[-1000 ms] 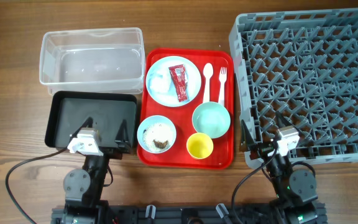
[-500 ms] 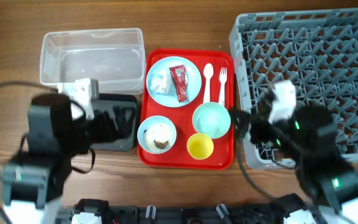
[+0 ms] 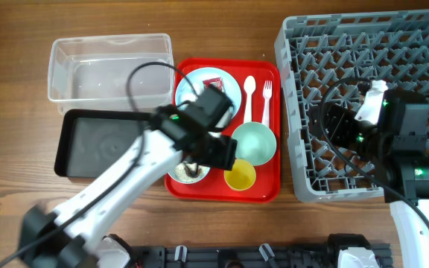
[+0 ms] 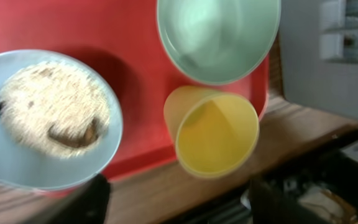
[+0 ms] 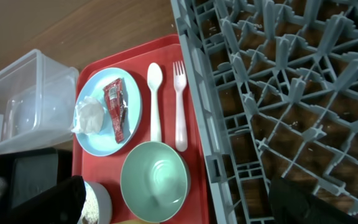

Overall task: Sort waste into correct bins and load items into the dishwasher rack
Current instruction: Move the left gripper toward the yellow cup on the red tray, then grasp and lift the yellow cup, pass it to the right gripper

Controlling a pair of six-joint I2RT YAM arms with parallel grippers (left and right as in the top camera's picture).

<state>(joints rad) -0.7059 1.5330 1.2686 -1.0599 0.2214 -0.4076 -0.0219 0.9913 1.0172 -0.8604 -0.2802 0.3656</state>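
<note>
While the left claw (image 4: 178, 190) was spread wide above the flat red serving tray (image 4: 55, 25), the small yellow plastic cup (image 4: 216, 134) was seen upright just ahead, within the span of its 2 fingers; the right claw (image 5: 176, 200), likewise wide, was placed over the large grey pegged rack (image 5: 278, 93), well apart.

A flat red tray (image 3: 268, 187) lies on the wooden table (image 3: 21, 97).
</note>
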